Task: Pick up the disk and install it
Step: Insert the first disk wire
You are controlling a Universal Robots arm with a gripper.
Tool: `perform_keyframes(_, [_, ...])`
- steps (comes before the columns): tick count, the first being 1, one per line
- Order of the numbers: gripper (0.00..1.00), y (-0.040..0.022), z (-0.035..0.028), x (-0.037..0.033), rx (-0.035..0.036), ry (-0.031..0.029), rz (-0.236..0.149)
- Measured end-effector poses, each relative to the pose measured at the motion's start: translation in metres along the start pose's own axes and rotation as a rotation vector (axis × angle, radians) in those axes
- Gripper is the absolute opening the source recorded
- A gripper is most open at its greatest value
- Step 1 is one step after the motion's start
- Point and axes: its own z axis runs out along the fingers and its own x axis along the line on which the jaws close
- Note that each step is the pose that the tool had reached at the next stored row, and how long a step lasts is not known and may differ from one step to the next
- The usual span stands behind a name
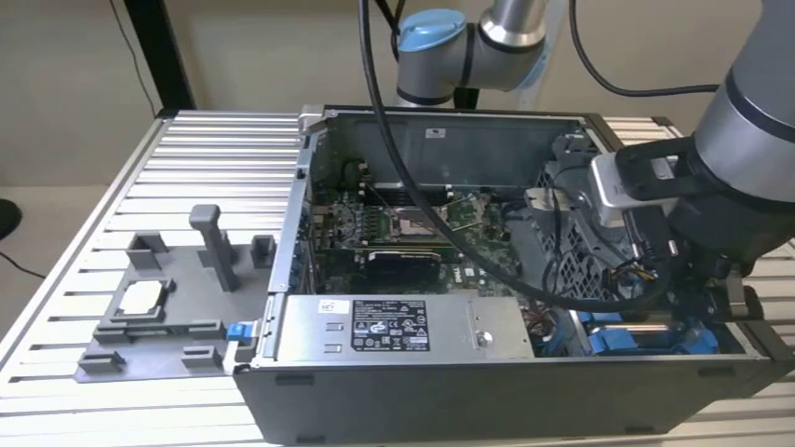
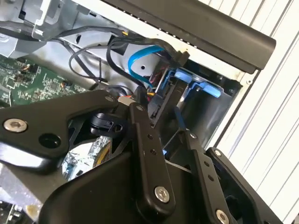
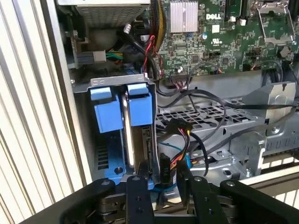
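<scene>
Down at the 4 o'clock corner of the computer case (image 1: 497,400) in the exterior view, the arm (image 1: 746,140) reaches into the drive bay. In the first wrist view, the disk (image 3: 140,112) stands on edge in that bay, right beside another blue carrier (image 3: 107,116). The end effector (image 3: 163,175) sits at the disk's end, fingers (image 3: 139,186) spread apart, not clamping anything I can see. A black cable plug (image 3: 164,170) shows between them.
</scene>
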Motion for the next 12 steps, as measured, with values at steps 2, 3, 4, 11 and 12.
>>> perform_keyframes(2, [1.0,0.0003,0.0003,-0.001,0.0036,0.0013,-0.001])
perform_keyframes(3, [1.0,0.0003,0.0003,-0.0009,0.0036,0.0016,-0.002])
perform_keyframes(4, [1.0,0.0003,0.0002,-0.0009,0.0038,0.0021,-0.002])
perform_keyframes(11, [1.0,0.0007,0.0015,-0.0011,0.0059,0.0207,-0.007])
perform_keyframes(12, [1.0,0.0008,0.0017,-0.0013,0.0062,0.0245,-0.008])
